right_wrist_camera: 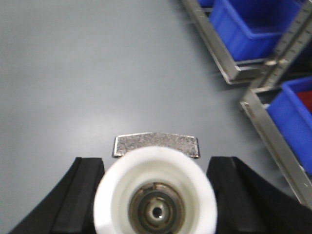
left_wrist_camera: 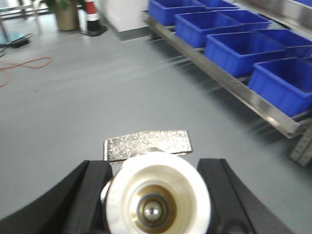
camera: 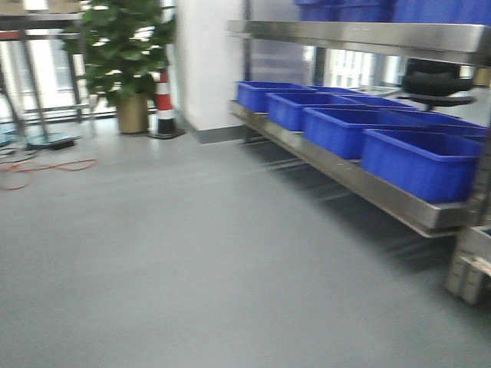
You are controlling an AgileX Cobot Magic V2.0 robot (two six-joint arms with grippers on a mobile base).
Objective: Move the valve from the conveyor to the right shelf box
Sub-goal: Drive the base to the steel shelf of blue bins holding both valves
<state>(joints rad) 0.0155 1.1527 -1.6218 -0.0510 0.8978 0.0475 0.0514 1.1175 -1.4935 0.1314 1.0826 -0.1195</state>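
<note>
My left gripper point(left_wrist_camera: 156, 195) is shut on a valve point(left_wrist_camera: 157, 192) with a white round end and a silvery flat handle; I look straight into its bore. My right gripper point(right_wrist_camera: 155, 200) is shut on a second valve point(right_wrist_camera: 155, 195) of the same kind. Both are held above the grey floor. The steel shelf point(camera: 360, 188) with several blue boxes point(camera: 422, 161) runs along the right; the boxes also show in the left wrist view point(left_wrist_camera: 239, 51) and the right wrist view point(right_wrist_camera: 248, 24). The conveyor is out of view. Neither gripper shows in the front view.
A potted plant point(camera: 126, 54) and a red-and-white cone point(camera: 163, 103) stand at the far wall. An orange cable point(camera: 46, 169) lies on the floor at the left. A second rack point(right_wrist_camera: 278, 131) with a blue box stands at the right.
</note>
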